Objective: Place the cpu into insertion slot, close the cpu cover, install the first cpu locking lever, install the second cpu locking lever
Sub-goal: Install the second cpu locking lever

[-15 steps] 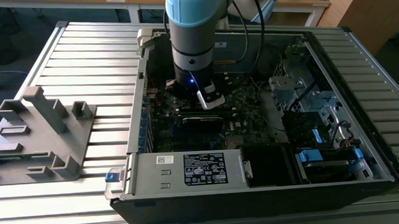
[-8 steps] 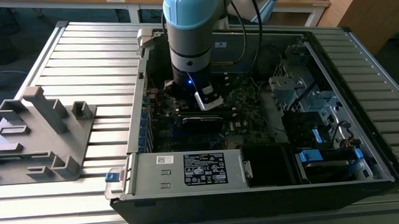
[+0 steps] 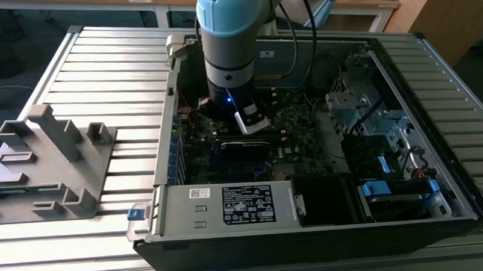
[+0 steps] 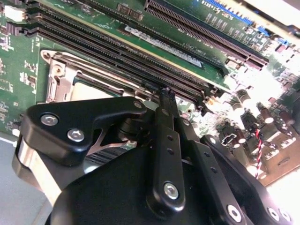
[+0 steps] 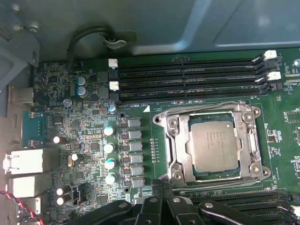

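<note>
CPU is seated: the small flat square chip with the dull silver-grey top (image 5: 214,145) lies inside the square silver-rimmed insertion slot (image 5: 174,140) on the green motherboard (image 5: 89,117), and the thin silver windowed cover frame (image 5: 253,140) looks folded down around it in the first wrist view. I read the placing and the cover as done; levers are the open item, and I can't pick out whether either one is latched.

The black hand (image 4: 165,96) sits just beside the socket, tips pressed together, nothing pinched between them in the second wrist view. Tips are right at the edge of the long black memory slots (image 4: 122,51), touching or near; can't tell which.

In the exterior view the grey-and-blue arm (image 3: 226,51) hangs into the open grey computer case (image 3: 458,134) on the slatted metal surface (image 3: 102,68).

For the lever step I'd:
- push with the closed tips, low and slow
- stay off the memory slot clips
- sweep the lever under its hook, not over the cover
- watch for the cover lifting
</note>
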Controlling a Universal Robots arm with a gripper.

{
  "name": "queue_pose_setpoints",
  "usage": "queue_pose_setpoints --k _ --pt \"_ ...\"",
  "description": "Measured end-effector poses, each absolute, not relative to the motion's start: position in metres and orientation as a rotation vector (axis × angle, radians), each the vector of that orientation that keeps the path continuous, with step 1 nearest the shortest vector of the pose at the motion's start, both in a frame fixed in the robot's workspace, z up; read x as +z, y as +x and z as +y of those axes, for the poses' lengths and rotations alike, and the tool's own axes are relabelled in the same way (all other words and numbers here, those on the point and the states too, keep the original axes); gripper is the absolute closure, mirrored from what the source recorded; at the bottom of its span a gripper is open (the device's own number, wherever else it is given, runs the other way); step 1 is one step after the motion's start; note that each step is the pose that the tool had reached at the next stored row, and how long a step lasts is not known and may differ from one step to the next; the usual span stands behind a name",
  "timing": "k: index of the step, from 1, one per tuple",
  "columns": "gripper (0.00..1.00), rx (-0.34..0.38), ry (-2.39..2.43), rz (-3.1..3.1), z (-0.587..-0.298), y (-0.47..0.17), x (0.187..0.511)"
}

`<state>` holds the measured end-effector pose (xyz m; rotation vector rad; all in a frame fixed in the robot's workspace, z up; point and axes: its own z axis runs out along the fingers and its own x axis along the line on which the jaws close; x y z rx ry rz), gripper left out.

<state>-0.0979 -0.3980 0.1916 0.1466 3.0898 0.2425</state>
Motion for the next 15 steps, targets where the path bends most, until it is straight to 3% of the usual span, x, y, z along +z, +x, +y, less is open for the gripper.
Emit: queue_pose_setpoints --k 15 --pt "0.89 0.243 0.147 3.089 -0.398 -0.098 0.201"
